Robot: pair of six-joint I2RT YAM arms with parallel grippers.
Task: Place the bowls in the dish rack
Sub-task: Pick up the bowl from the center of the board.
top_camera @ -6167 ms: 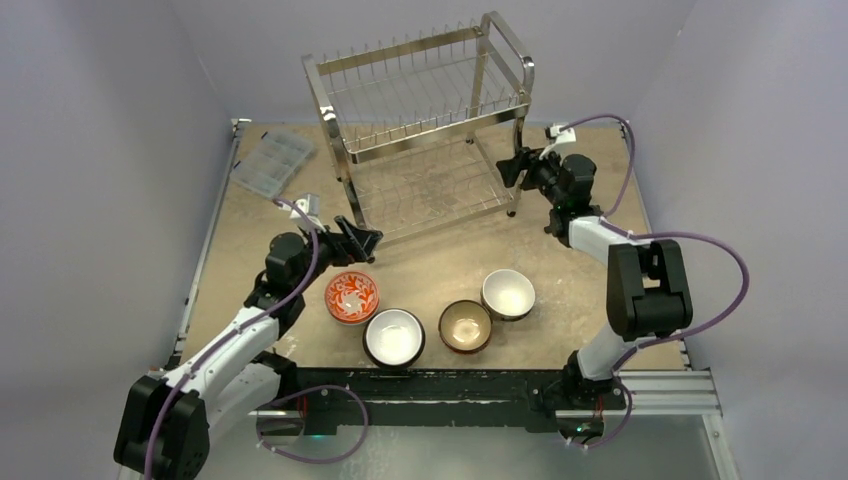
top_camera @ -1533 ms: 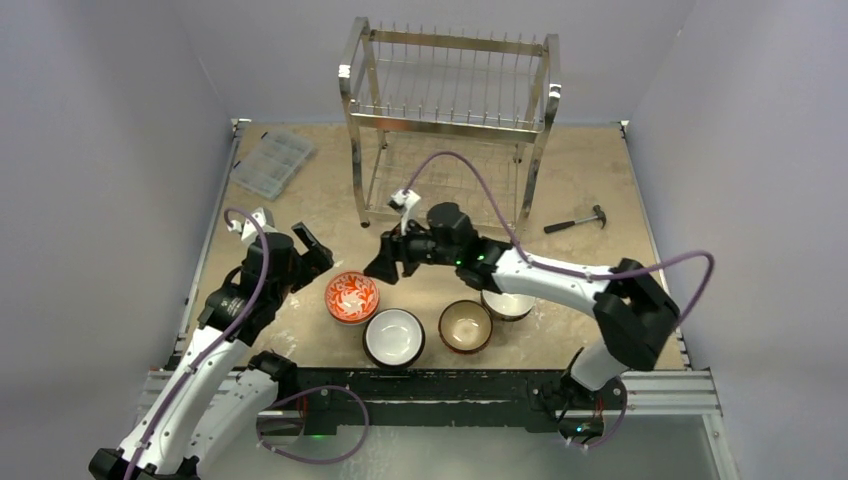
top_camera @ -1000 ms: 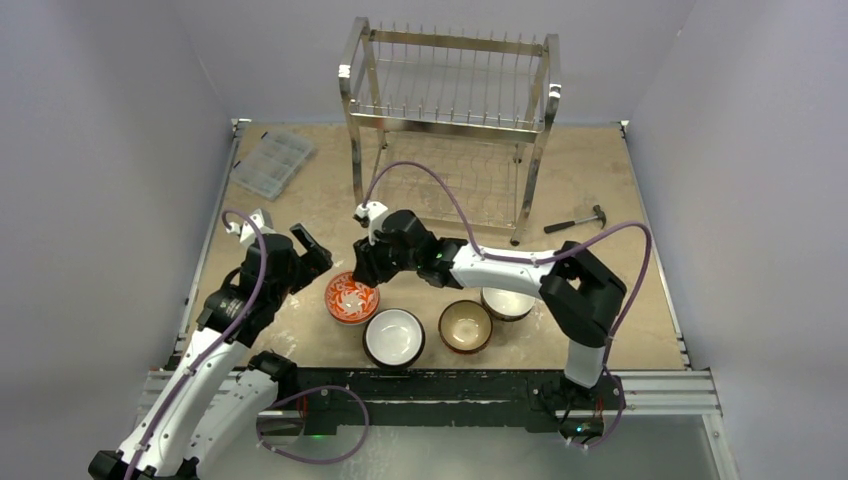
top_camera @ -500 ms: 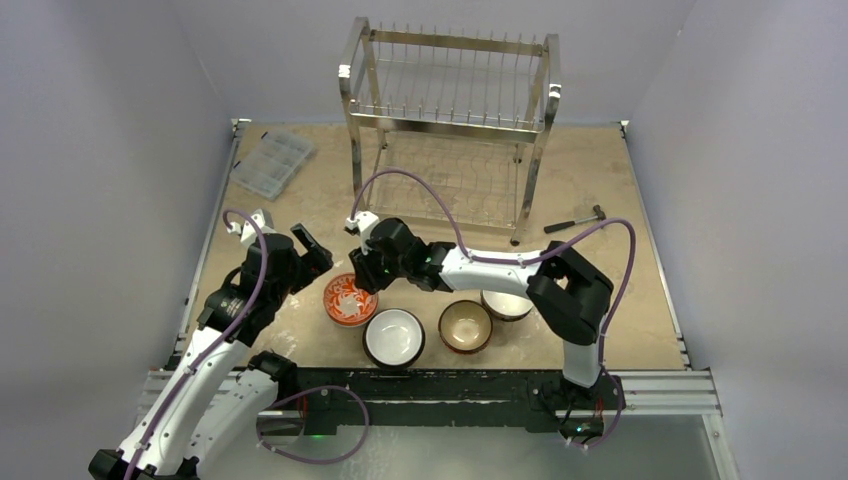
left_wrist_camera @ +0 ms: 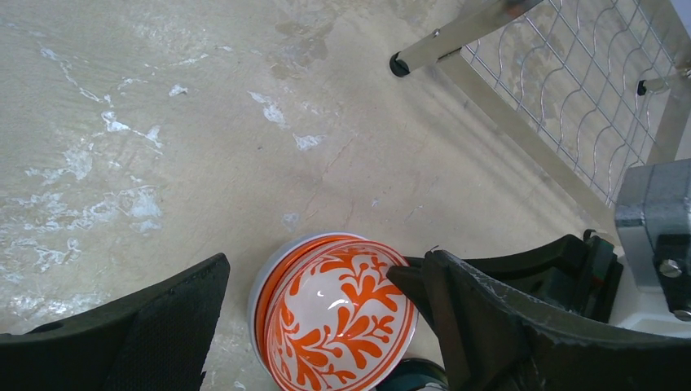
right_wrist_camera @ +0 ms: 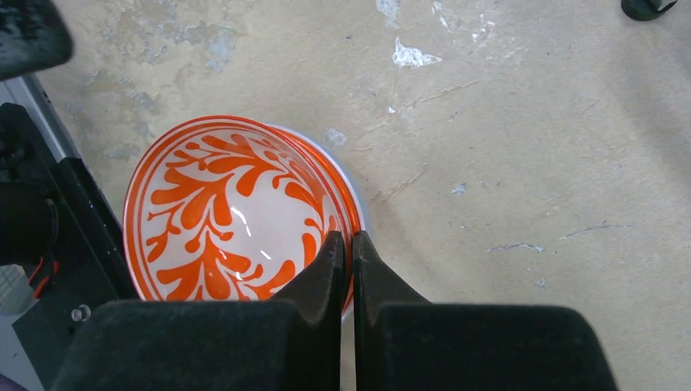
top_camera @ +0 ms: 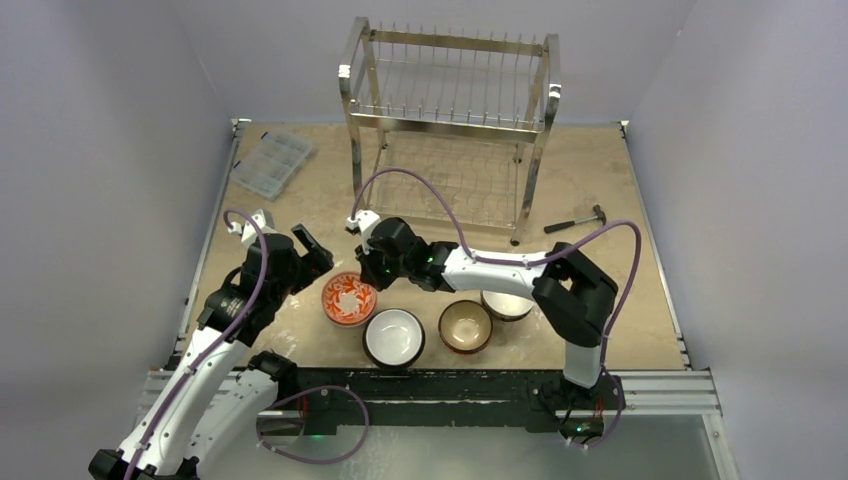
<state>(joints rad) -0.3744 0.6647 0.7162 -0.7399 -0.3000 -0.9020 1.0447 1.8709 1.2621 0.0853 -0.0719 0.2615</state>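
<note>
An orange-patterned bowl (top_camera: 349,298) (left_wrist_camera: 338,318) (right_wrist_camera: 220,212) rests tilted inside a second bowl beneath it, at the front left of the table. My right gripper (top_camera: 372,272) (right_wrist_camera: 346,240) is shut on this top bowl's right rim, with one finger inside and one outside. Just left of the bowl, my left gripper (top_camera: 312,250) (left_wrist_camera: 318,273) hovers open, its fingers well above the bowl and clear of it. Near the front edge stand a white-inside bowl (top_camera: 393,336), a brown bowl (top_camera: 465,326) and a white bowl (top_camera: 507,303) partly under the right arm. The dish rack (top_camera: 450,110) (left_wrist_camera: 570,106) stands at the back.
A clear plastic compartment box (top_camera: 272,162) lies at the back left. A small hammer (top_camera: 577,220) lies right of the rack. The right arm stretches across the table above the front bowls. One rack leg (left_wrist_camera: 399,65) stands close behind the orange bowl.
My right gripper has reached left to the orange bowl and shut on its rim, and the bowl has tipped and shifted slightly left. The left arm has shifted sideways and turned.
</note>
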